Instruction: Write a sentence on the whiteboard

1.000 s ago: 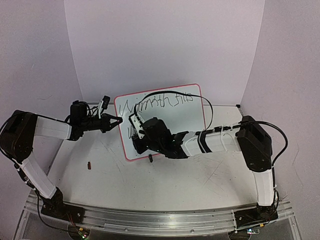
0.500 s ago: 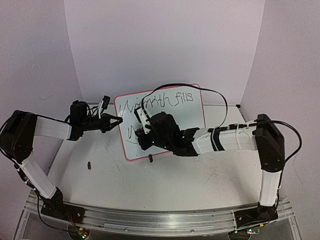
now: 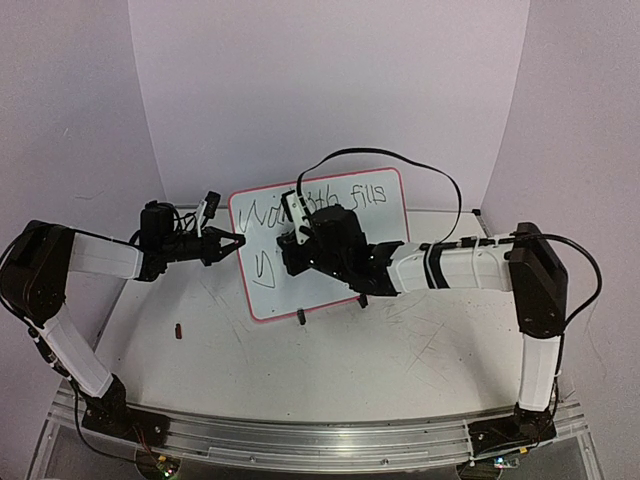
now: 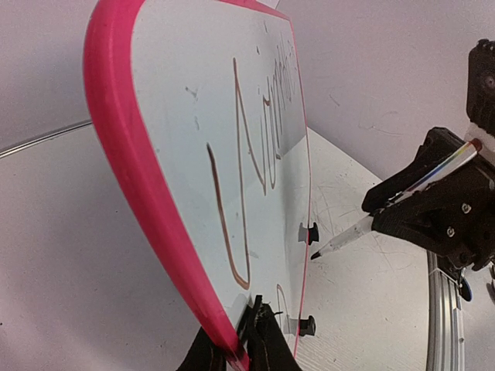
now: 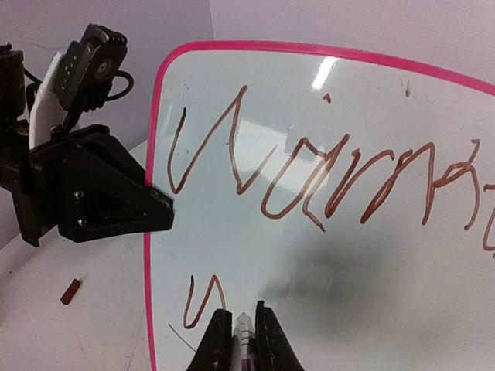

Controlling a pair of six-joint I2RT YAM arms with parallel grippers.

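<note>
Fingers of the left gripper are clenched on the whiteboard at its 9 o'clock edge. The board stands tilted on the table. The right gripper hangs in front of the board's left half, and its grip cannot be made out from above. The sentence runs along the 12 o'clock edge, partly hidden behind the right arm. A small brown piece lies on the table at 7 o'clock from the board, well apart from it.

From the left wrist, the two dark fingers pinch the pink frame at 6 o'clock. Two black clip feet show on the far edge. At 3 o'clock the right gripper grasps a marker, whose tip is just beside the board. Whether it touches cannot be told.

From the right wrist, the fingers close on the marker at 6 o'clock, its tip under the first line. A short stroke sits at the tip's 9 o'clock.
</note>
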